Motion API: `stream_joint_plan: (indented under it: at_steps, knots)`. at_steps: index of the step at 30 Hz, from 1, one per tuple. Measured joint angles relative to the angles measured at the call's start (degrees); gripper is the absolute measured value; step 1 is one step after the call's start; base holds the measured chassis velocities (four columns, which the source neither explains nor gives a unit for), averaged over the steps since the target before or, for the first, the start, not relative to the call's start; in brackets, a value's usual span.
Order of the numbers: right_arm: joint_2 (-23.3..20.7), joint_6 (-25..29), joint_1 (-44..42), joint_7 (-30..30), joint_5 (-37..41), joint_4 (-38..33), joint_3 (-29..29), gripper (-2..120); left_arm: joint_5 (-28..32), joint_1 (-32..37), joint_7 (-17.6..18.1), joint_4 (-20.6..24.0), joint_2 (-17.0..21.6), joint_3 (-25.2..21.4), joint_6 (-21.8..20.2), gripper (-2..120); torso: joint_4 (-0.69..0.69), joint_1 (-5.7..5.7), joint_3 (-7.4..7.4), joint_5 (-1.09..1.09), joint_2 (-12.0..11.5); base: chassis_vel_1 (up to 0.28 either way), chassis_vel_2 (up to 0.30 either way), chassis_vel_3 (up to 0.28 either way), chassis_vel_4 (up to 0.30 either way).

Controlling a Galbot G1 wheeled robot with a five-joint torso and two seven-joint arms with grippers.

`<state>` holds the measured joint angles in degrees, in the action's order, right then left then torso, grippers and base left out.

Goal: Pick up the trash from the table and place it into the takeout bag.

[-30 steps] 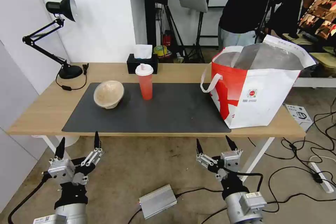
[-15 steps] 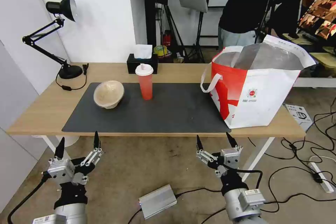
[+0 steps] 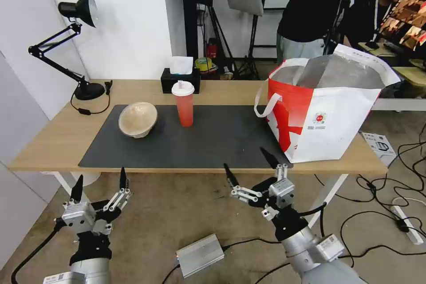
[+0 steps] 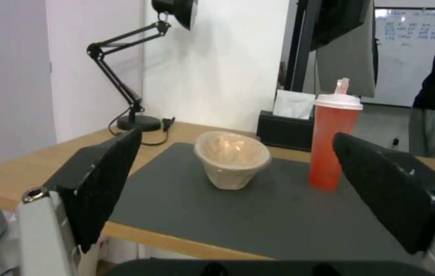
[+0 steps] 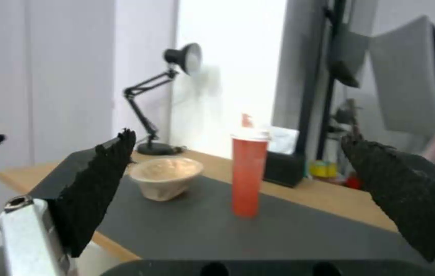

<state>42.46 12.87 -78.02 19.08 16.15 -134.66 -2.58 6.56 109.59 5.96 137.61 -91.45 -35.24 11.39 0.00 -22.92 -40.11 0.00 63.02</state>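
On the table, a beige paper-pulp bowl sits upright at the left of the dark grey mat. A translucent red drink cup with a white lid stands upright just right of it. The red-and-white takeout bag stands open at the table's right end, showing its foil lining. My left gripper is open and empty in front of the table's front edge, higher than the table top. My right gripper is open and empty at the front edge, near the bag's corner. Both wrist views look across the mat at the bowl and the cup.
A black desk lamp stands at the back left and a black tissue box behind the cup. A silver box and cables lie on the floor. A person stands behind the bag.
My right gripper has risen and swung left, from in front of the table to over its front edge, tilting as it went. The left gripper and the objects have not moved.
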Motion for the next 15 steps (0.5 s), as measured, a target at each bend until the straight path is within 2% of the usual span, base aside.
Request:
stream_joint_plan:
  at_steps: [5,8,12,15]
  knots:
    - [-0.36,0.22,4.32,-3.90,3.13,1.61,-0.59,100,0.01,-0.14,0.02,-0.36,0.01,-0.03,0.03,100,0.00,0.00,0.00,0.00,0.00,0.000,0.000,0.000,0.000]
    - [-0.64,-0.75,9.68,-5.86,6.80,3.06,-1.82,100,-0.05,-0.26,0.05,-0.51,0.01,-0.06,0.05,100,0.00,0.00,0.00,0.00,0.00,0.000,0.000,0.000,0.000]
    - [-0.36,-2.42,15.78,-6.59,11.44,4.81,-4.03,100,-0.08,-0.27,0.05,-0.62,0.02,-0.11,0.08,100,0.00,0.00,0.00,0.00,0.00,0.000,0.000,0.000,0.000]
    - [0.30,-2.87,18.87,-6.42,12.13,5.90,-5.55,100,-0.07,-0.27,0.05,-0.73,0.04,-0.30,0.10,100,0.01,0.00,0.00,0.00,0.00,0.000,0.000,0.000,0.000]
